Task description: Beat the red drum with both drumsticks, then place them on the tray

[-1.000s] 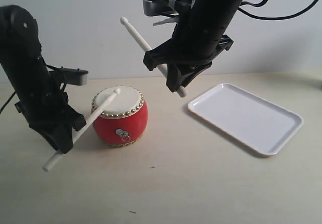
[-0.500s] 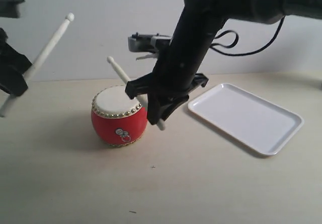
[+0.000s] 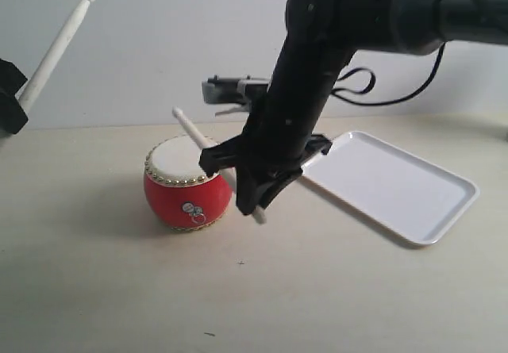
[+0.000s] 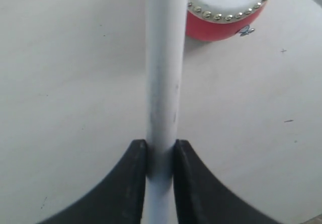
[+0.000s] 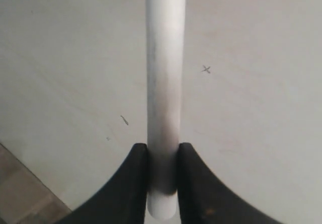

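The right gripper (image 5: 163,158) was clamped tight on one drumstick (image 3: 193,133), which slanted over the red drum (image 3: 188,190). At the far left, the left gripper (image 4: 161,156) pinched the other drumstick (image 3: 54,50), pointing high. The tray (image 3: 397,186) lay to the right of the drum.

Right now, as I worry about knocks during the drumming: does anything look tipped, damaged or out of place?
Nothing stands out. The red drum stands upright, the tray lies flat, the left gripper holds the upper drumstick and the right gripper the lower drumstick. The table bears only a few tiny dark marks.
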Action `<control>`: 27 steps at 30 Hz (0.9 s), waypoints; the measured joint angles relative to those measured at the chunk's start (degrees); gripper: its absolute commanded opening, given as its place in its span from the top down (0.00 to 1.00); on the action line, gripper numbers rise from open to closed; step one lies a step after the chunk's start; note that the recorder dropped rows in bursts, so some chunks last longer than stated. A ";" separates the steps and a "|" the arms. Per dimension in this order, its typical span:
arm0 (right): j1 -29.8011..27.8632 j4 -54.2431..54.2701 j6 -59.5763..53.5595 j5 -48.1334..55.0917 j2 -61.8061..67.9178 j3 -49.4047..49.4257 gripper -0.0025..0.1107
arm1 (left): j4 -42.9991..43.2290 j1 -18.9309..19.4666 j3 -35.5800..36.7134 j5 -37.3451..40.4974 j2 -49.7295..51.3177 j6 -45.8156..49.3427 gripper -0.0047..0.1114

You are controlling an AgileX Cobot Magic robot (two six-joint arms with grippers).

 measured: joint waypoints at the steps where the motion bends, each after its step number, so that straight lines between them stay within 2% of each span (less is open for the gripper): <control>1: 0.00 -2.02 0.41 0.00 -1.78 0.00 0.98 | -0.66 -0.13 0.00 0.00 0.13 0.65 0.96; 5: -1.15 -8.12 2.12 0.13 -8.09 0.00 0.98 | -1.69 -3.22 0.47 0.00 3.48 1.80 0.96; 10: -4.54 -9.08 3.15 0.13 -12.89 0.00 0.98 | -1.82 -7.65 4.13 -0.10 12.24 2.08 0.96; 17: -4.83 -6.13 3.09 0.21 -13.14 0.12 0.98 | -1.58 -7.90 11.62 -0.10 21.92 1.98 0.96; 21: -4.83 -6.86 2.71 0.21 -12.32 0.12 0.98 | -2.28 -7.90 13.14 -0.16 21.63 2.10 0.96; 27: -6.06 -7.96 2.24 0.21 -11.34 0.39 0.98 | -4.71 -7.90 10.82 -0.31 12.54 2.33 0.96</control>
